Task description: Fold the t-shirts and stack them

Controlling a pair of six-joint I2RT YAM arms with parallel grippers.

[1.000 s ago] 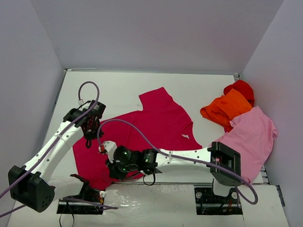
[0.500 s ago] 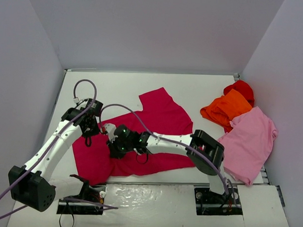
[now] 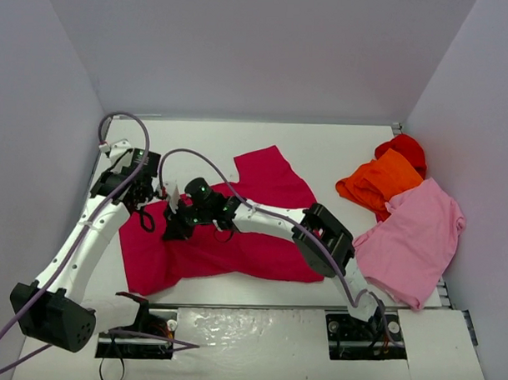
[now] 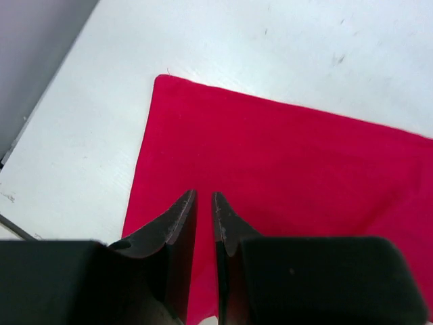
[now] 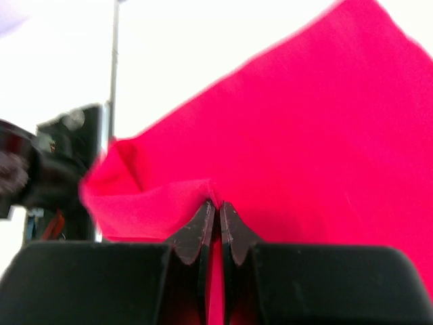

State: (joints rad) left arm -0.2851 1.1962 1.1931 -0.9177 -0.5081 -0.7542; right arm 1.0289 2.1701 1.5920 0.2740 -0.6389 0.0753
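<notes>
Here, the left gripper (image 4: 204,196) hangs over and the right gripper (image 5: 213,203) pinches the crimson t-shirt's (image 3: 252,248) left side, jaws nearly closed.

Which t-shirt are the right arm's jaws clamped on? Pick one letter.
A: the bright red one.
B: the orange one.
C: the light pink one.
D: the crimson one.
D: the right wrist view shows the right arm's jaws pinched shut on a raised fold of the crimson t-shirt.
</notes>
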